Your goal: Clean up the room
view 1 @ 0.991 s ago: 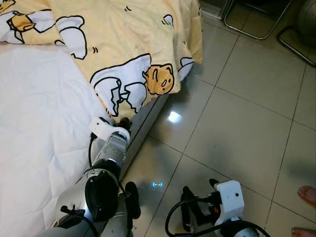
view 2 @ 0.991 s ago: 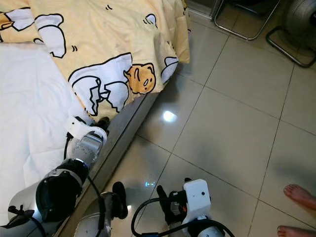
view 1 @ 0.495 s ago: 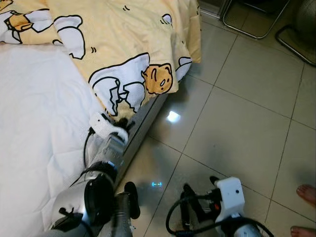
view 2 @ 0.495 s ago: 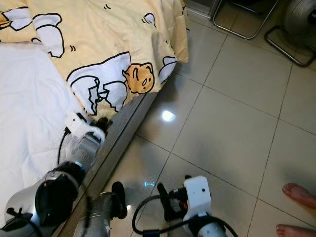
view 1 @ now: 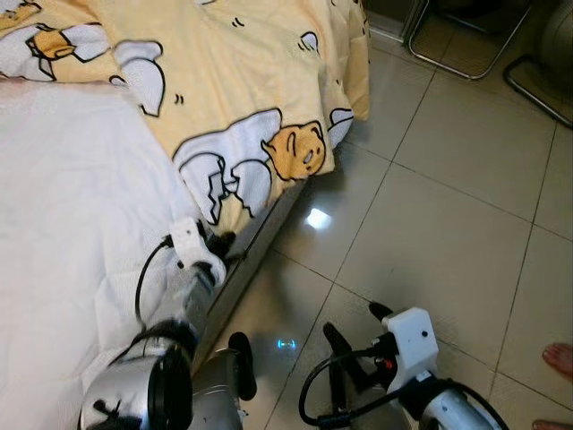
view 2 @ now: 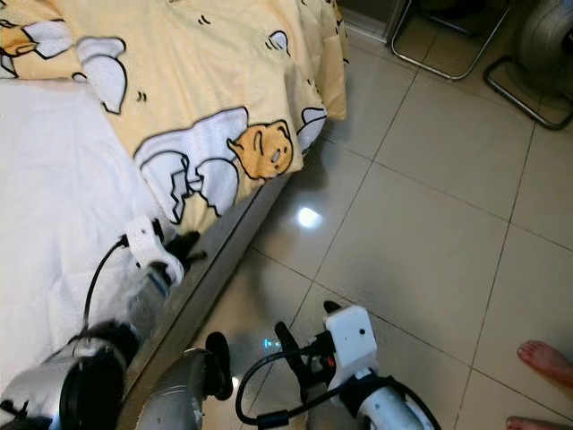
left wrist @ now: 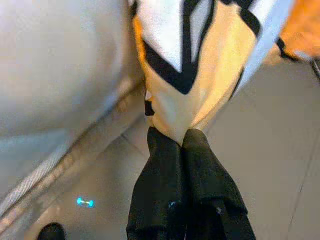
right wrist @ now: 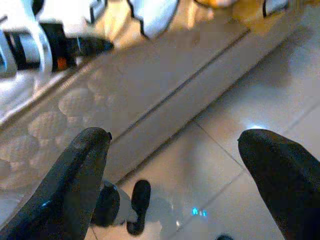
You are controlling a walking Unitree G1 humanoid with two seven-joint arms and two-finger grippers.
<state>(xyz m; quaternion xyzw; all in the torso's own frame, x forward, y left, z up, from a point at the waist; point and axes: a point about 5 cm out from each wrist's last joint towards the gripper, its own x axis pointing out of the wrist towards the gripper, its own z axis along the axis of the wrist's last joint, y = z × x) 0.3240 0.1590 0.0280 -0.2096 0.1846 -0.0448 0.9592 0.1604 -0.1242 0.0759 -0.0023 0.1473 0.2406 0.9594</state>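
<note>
At the bed's side edge, low in the head views:

1. Bed [view 1: 63, 206]. White sheet bare over its near part; grey side rail ran along the floor. It carried the blanket across its far part.

2. Blanket [view 1: 242, 81]. Yellow, printed with white cracked eggshells and an orange-yellow cartoon face. It lay spread over the far part of the bed, with one corner hanging down over the side rail toward the floor. Its long axis ran across the bed, from the far left down to the hanging corner at the right; that corner pointed down toward the left hand. In my judgement the cloth sat askew and needed pulling straight, which would explain the grip at its lowest point.

3. Left hand [left wrist: 182, 136]. The two black fingers were pressed together on the bottom tip of the blanket corner, the cloth bunched and pinched between the tips. It sat just beside the bed rail, the arm reaching forward along the bed edge. A corner hold probably suited dragging or lifting the whole sheet of cloth.

4. Floor [view 1: 448, 206]. Pale glossy tiles with a bright light reflection near the rail.

5. Right hand [right wrist: 175, 160]. Fingers spread wide, holding nothing, low over the floor beside the bed rail; apparently held in reserve.

6. Chair legs [view 1: 466, 54]. Metal tube frame, at the far right.

7. A person's bare feet [view 2: 546, 358]. On the tiles at the right edge, well apart from both hands.
</note>
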